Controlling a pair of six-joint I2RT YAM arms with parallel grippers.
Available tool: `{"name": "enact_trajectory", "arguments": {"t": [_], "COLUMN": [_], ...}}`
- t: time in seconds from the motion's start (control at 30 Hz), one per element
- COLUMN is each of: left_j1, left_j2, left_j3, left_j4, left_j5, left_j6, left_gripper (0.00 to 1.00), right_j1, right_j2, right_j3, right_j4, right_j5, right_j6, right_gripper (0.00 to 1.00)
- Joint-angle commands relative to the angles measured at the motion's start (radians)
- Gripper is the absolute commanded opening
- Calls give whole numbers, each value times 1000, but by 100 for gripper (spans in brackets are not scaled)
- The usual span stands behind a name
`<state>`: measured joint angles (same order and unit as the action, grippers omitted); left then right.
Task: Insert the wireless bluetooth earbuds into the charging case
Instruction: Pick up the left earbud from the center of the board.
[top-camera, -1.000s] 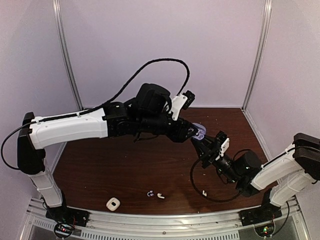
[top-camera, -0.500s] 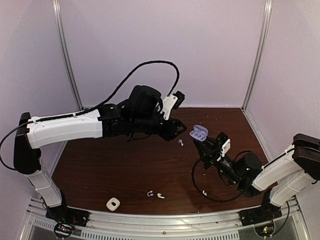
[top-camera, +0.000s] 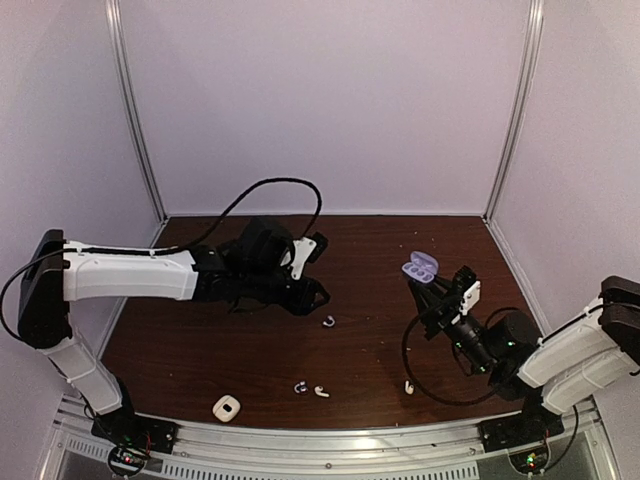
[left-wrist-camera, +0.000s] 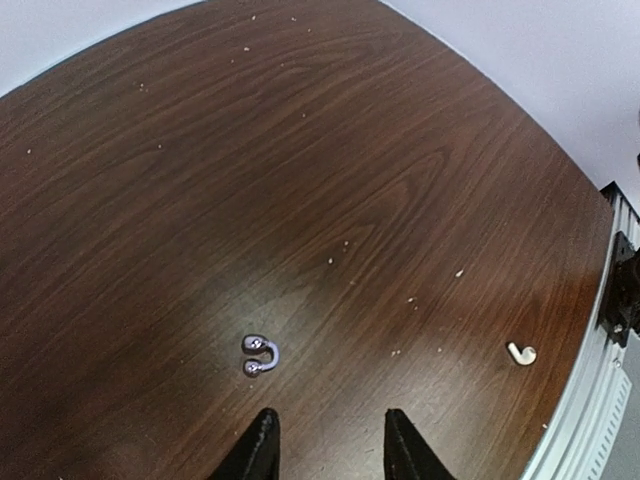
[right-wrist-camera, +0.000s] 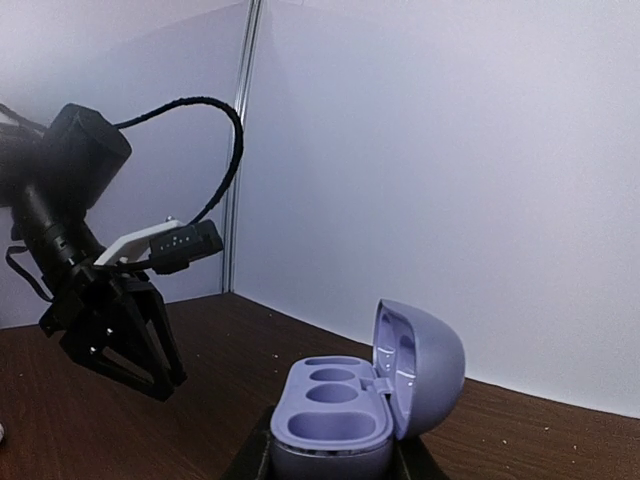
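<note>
Left claw (left-wrist-camera: 330, 422) just short of purple earbud (left-wrist-camera: 260, 355)

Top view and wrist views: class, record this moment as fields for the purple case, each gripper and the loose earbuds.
purple case: lid open, both wells empty, off the table
right gripper: shut on the purple case
left gripper: open, empty
nearest purple earbud: on table, just ahead of left gripper
second purple earbud: near front edge
white earbuds: two, near front edge
</note>
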<state>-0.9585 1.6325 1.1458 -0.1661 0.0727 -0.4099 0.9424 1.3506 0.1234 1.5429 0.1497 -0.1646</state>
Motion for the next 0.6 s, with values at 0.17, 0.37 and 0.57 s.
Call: {"name": "enact_trajectory", "arguments": {"t": [0.17,0.37,0.57], "left_j1": [66,66,66], "left_j2": [109,252,321], "left_j3": [41,154,168], "left_j4": [-59,-127,-98], "left_j5": [79,103,88], "left_j6": [139,224,102], "left_gripper": [42,41,40], "right_j1": [-16,-29,-36], "right_j2": [-134,-223,-269], "right_j3": [-15,-27,-48], "right_j4": [73,-30,-70], "right_j5": [-3,-16,-10], "right_j6": [37,56,68], "right_gripper": [0,0,0]}}
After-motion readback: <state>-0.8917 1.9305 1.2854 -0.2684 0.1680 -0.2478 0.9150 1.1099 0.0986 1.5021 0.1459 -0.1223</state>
